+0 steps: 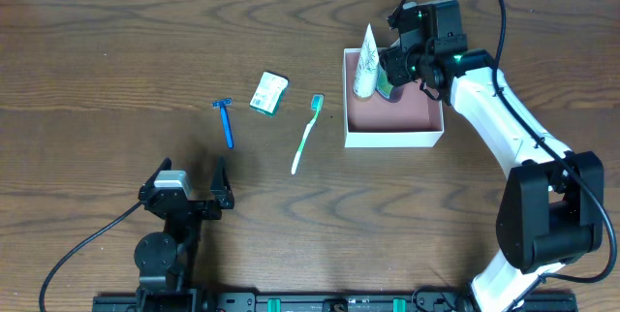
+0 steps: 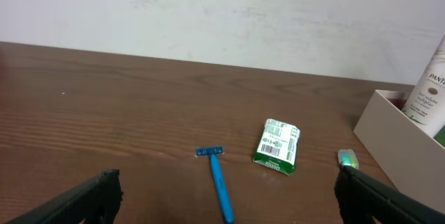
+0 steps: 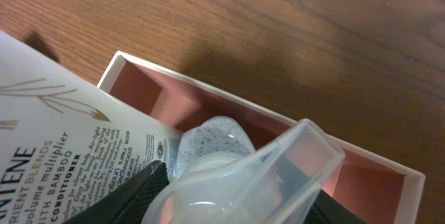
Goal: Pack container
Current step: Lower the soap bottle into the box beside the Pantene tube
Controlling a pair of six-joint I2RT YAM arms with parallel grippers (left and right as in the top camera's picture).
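1. Container [image 1: 392, 140] sits on the right half of the table [image 1: 97, 41], a square white-walled box with a pink inside, open at the top.
2. A white tube [image 1: 365, 60] stands tilted in its far-left corner, narrow end up and rising above the rim. The right wrist view reads conditioner print on it.
3. Right gripper [image 1: 392, 68] hangs over the far side of the container, right beside the tube. In the wrist view a clear plastic piece [image 3: 264, 168] fills the space in front of its dark fingers, so I cannot tell whether the jaws pinch the tube or stand apart.
4. A small green bit [image 1: 386, 89] shows under the gripper at the foot of the tube; too small to say what it is.
5. Left of the container, three things lie loose on the wood, none touching:
   - a toothbrush [image 1: 306, 138], nearest to the left wall, slanted with its head toward the far side;
   - a green-and-white packet [image 1: 268, 92], farther left and farther back;
   - a blue razor [image 1: 225, 123], farthest left, head pointing away.
6. Left gripper [image 1: 191, 167] is raised at the near-left of the table with its fingers spread wide, holding nothing. The razor, packet and toothbrush lie between it and the container.
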